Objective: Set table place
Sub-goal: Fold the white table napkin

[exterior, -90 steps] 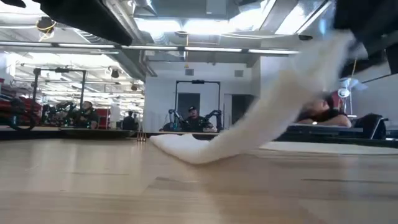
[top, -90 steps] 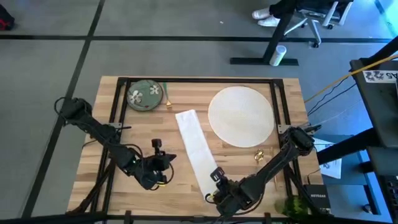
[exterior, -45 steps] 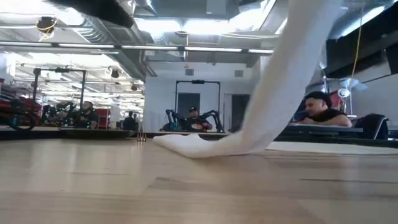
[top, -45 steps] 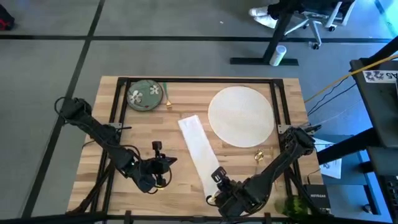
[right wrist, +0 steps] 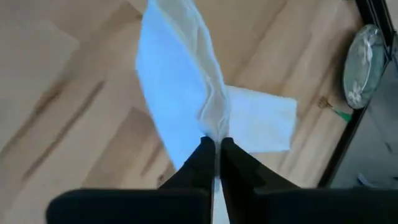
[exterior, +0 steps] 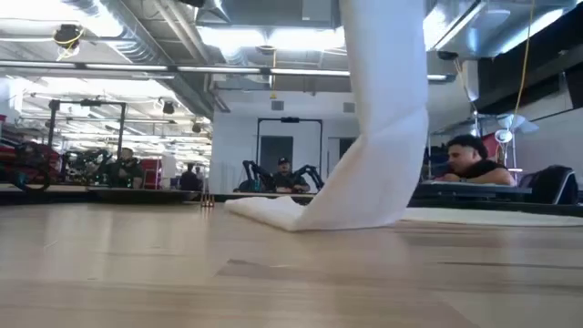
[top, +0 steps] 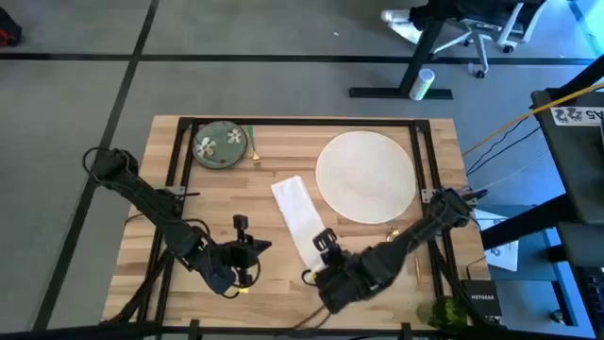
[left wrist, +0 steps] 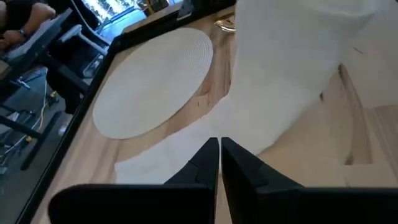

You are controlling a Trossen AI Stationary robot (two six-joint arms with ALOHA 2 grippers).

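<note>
Between the right gripper's (right wrist: 215, 149) two dark fingers a white napkin (top: 298, 215) is pinched at its near end, the fingers pressed together on the cloth. Up from the wooden table (top: 368, 247) the napkin rises in a tall fold toward that gripper, while its far end lies flat on the wood ahead of the fingers. Just beyond the flat end and to one side sits the large round white placemat (top: 366, 176), close to the napkin. Farther off, past the napkin's far end near the far left corner of the table, stands the small green dish with white flowers (top: 220, 145), with a gold and green piece of cutlery (top: 255, 148) just beside it. More gold cutlery (top: 394, 235) lies on the wood beside the right arm, near the placemat's edge.

Off to the side of the napkin, the left gripper (left wrist: 219, 149) hangs over the near part of the table with its fingers drawn together on nothing, pointing toward the raised cloth and the placemat behind it.
</note>
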